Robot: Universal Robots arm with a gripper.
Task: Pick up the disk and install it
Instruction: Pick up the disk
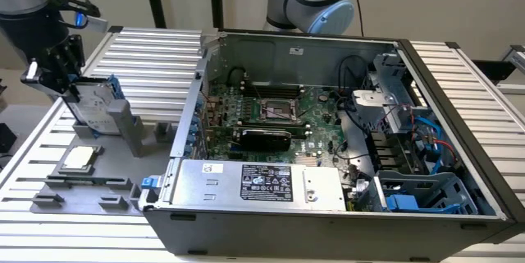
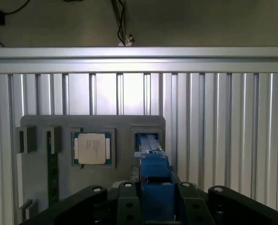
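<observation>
The disk (image 1: 98, 106), a silver-grey drive with blue carrier rails, stands on edge above the grey fixture plate (image 1: 82, 192) at the exterior view's left. My gripper (image 1: 72, 94) comes down on its upper end, and the fingers press against its sides. In the wrist view the blue rail of the disk (image 2: 153, 166) runs out from between the black fingers (image 2: 124, 206) of my gripper (image 2: 155, 208) toward a slot in the fixture plate (image 2: 35, 178). I cannot tell whether the lower end still sits in that slot.
The open computer case (image 1: 459, 171) lies at the exterior view's right, with a motherboard (image 1: 271, 115), a silver power supply box (image 1: 262, 183) and a blue-grey drive bay (image 1: 422, 195). A small square chip (image 1: 80, 157) (image 2: 92, 148) rests on the fixture plate. Ribbed aluminium table (image 1: 156, 54) surrounds everything.
</observation>
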